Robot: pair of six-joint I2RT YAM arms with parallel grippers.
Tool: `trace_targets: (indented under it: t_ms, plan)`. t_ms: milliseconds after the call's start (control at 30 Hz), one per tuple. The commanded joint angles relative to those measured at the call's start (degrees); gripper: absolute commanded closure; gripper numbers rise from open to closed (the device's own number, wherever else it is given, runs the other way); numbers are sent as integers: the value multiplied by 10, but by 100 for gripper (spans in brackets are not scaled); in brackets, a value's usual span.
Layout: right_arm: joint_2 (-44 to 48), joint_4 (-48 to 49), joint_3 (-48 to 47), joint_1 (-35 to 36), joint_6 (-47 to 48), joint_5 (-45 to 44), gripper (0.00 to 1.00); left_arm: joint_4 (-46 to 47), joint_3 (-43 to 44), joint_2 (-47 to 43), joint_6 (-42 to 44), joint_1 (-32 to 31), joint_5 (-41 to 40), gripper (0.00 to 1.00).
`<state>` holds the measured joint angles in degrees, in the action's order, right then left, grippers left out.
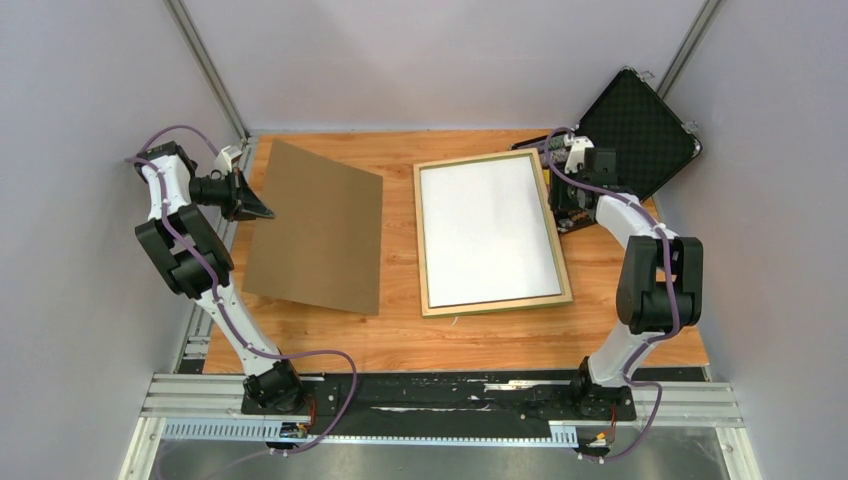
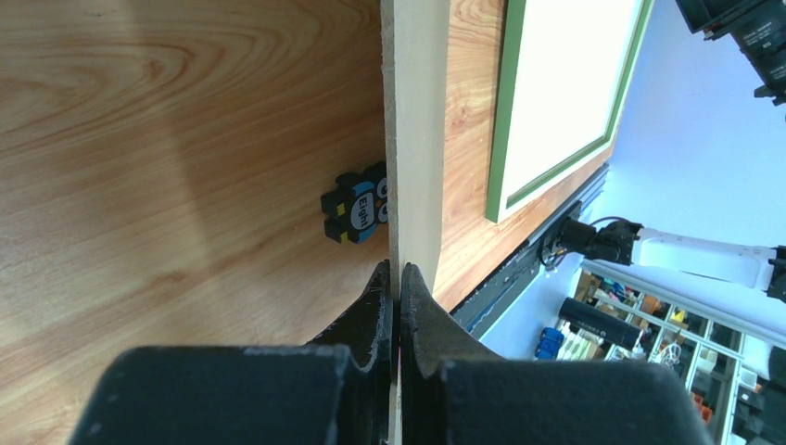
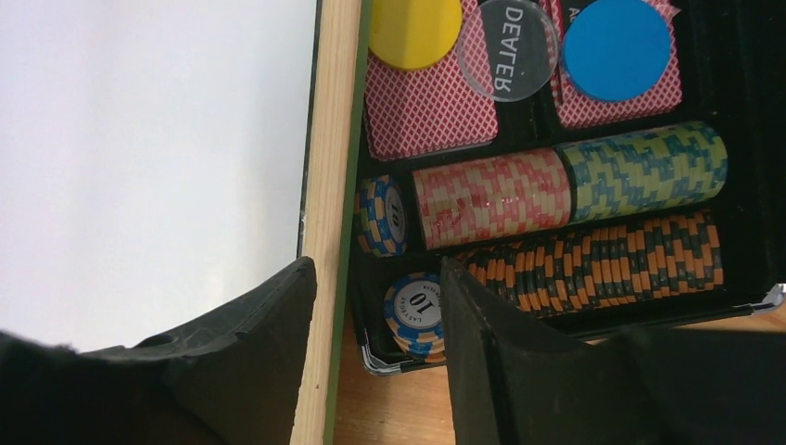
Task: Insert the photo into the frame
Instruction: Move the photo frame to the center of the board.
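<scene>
Top external view: left pincer [image 1: 266, 211], elbow bent, clamps the tilted plain brown backing board [image 1: 320, 235]; right pincer [image 3: 375, 273], half open, straddles the flat pale-wood rectangular frame [image 1: 497, 304], whose long axis runs near-to-far.

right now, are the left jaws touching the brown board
Touching. The left wrist view shows the left jaws pinched shut on the thin edge of the brown board.
</scene>
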<state>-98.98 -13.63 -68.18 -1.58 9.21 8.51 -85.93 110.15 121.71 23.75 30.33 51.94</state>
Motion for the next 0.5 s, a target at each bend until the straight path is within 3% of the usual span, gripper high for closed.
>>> trace_targets:
  t_ms: [0, 300, 467]
  plan:
    - [-15, 1, -11, 0, -13, 25, 49, 33, 24, -32, 38, 20, -28, 100]
    - [-33, -8, -19, 0, -24, 41, 49, 33, 23, -30, 39, 20, -27, 100]
    - [-40, -11, -22, 0, -26, 48, 55, 33, 23, -29, 39, 20, -27, 100]
